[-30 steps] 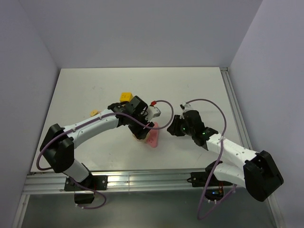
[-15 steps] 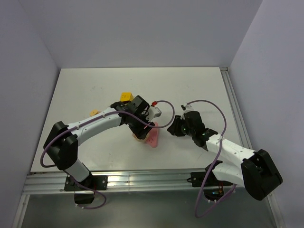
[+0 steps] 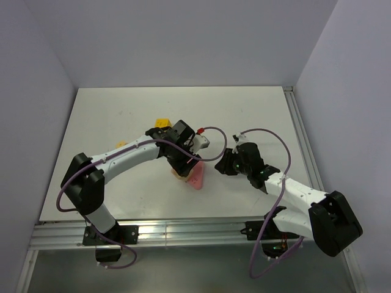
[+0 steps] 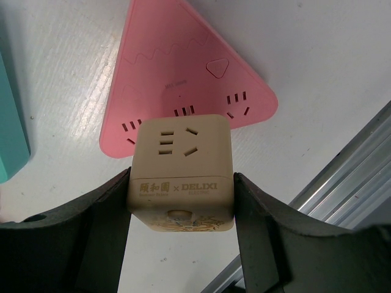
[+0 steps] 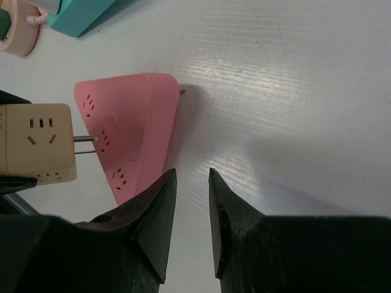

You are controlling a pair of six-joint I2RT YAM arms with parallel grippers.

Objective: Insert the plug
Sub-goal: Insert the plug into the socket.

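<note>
A small orange-yellow piece point(image 3: 121, 144) and a yellow cube point(image 3: 162, 122) sit left of centre on the white counter point(image 3: 263, 110). The cube lies just beyond the left arm point(image 3: 131, 155), which reaches in from the near left corner.

The left fingers point(image 4: 110, 207) are clenched on a beige cube adapter point(image 4: 181, 165). They grip two opposite sides, and its socket face is turned toward the wrist camera. Directly beneath it a pink triangular socket block point(image 4: 183, 67) lies flat on the counter, near the middle of the near edge. The right wrist view shows a metal prong point(image 5: 85, 138) running from the cube to the block's slotted face; whether it sits in a slot cannot be told.

A mint-green block rests on the counter to the left of the pink block in the left wrist view. It is apart from the block and cut off by the frame edge. From overhead it is hidden under the left arm.

Farther right, the right fingers point(image 5: 156, 213) hang released over bare counter close beside the pink block, a narrow gap between them and nothing in it.
</note>
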